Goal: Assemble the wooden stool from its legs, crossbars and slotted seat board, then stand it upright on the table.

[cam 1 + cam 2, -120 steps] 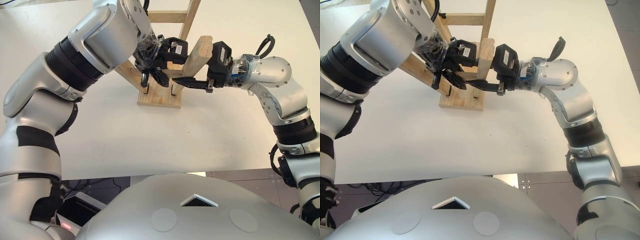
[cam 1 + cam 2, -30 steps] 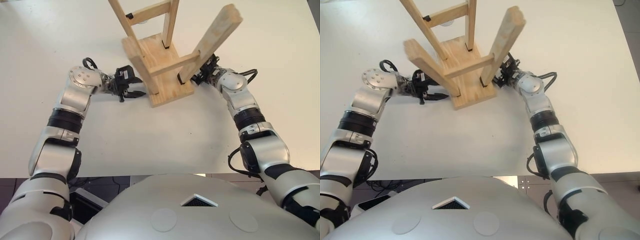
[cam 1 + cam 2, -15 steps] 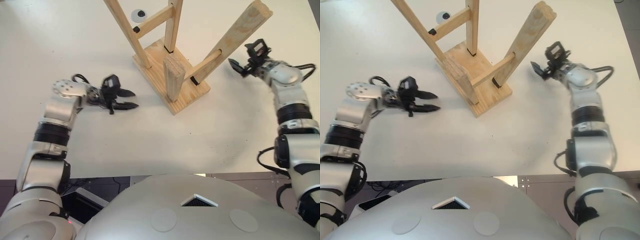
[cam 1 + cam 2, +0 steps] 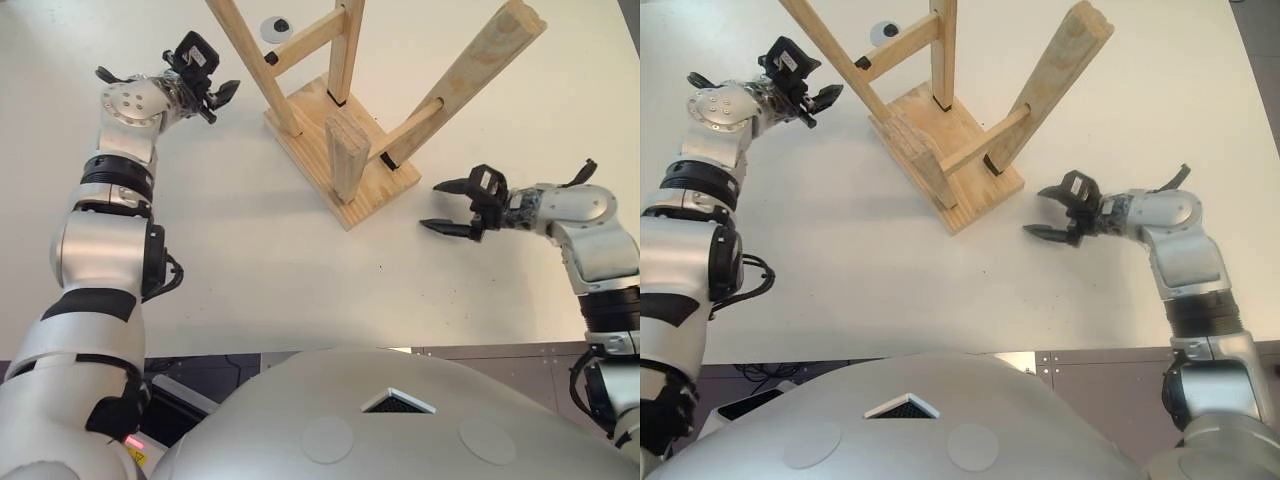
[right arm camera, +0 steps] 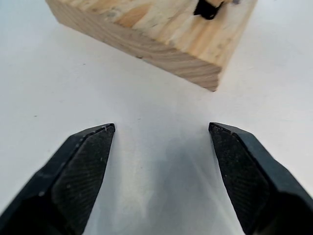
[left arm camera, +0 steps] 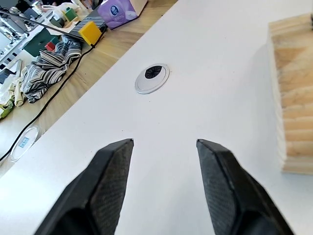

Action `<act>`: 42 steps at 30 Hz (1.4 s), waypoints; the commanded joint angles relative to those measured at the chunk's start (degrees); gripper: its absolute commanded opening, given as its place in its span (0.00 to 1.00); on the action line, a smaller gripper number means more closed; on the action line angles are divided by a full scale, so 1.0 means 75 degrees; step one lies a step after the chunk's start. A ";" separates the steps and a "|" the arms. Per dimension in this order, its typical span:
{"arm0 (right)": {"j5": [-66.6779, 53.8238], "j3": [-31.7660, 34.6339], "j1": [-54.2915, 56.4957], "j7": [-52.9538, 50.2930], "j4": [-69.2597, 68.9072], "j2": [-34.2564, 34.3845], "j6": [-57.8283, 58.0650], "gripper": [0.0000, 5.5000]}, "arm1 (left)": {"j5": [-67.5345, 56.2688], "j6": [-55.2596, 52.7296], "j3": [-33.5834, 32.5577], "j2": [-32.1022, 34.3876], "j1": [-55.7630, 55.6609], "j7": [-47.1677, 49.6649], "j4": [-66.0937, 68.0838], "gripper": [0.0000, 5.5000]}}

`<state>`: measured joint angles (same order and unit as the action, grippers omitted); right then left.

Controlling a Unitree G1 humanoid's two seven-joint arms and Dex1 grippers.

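Wooden stool [image 4: 345, 155] sits upside down mid-table [image 4: 250, 260], seat board [image 4: 385, 185] flat, legs up. The left gripper [image 4: 224, 102] hangs spread wide beside the left leg [image 4: 250, 55]. The right gripper [image 4: 430, 205] is spread wide near the seat's near-right corner. Neither touches anything. My worry is the flip: the right leg [image 4: 470, 75] leans outward, so I'd guess a loose slot. Grabbing one leg could pull it out or topple everything.

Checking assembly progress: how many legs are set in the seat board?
4, all on the seat board: left leg, rear leg, near leg pointing toward the camera, right leg leaning outward. None seems hidden.
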<state>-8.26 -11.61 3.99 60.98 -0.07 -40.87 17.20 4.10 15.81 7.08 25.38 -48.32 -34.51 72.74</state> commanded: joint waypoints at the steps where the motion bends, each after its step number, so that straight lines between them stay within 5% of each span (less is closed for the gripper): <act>1: 0.0248 -0.0629 0.0252 -0.0261 0.0056 0.0639 0.0220 0.65 | -0.0774 -0.0256 -0.0871 -0.0641 -0.0090 -0.0807 0.0268 0.43; 7: 0.0549 -0.0821 0.0533 -0.1018 0.0670 0.1294 0.0012 0.65 | -0.0837 0.0182 -0.0886 -0.0735 0.0378 -0.3019 0.0012 0.43; 16: 0.0547 -0.0195 0.0948 -0.1611 0.1477 0.1057 -0.0364 0.65 | -0.0977 0.0093 -0.0440 -0.0219 0.2085 -0.5750 -0.1613 0.43; 29: 0.0221 0.0649 0.1418 -0.1015 0.1530 0.0293 -0.0324 0.65 | -0.1513 -0.1659 -0.0949 0.1341 0.3393 -0.5308 -0.3590 0.43; 35: -0.0945 0.1237 0.0382 0.0097 0.0155 -0.0074 0.0142 0.65 | -0.1300 -0.0302 -0.0801 0.2255 0.4256 -0.5870 -0.4301 0.43; 42: -0.2349 0.1488 -0.0347 0.0394 -0.1478 0.0281 0.0702 0.65 | -0.2557 -0.0862 -0.1086 0.2005 0.4650 -0.6479 -0.5808 0.43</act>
<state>-24.99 0.18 2.00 64.88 -8.72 -40.79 21.72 -15.18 9.06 -1.31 41.54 -13.61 -84.27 31.03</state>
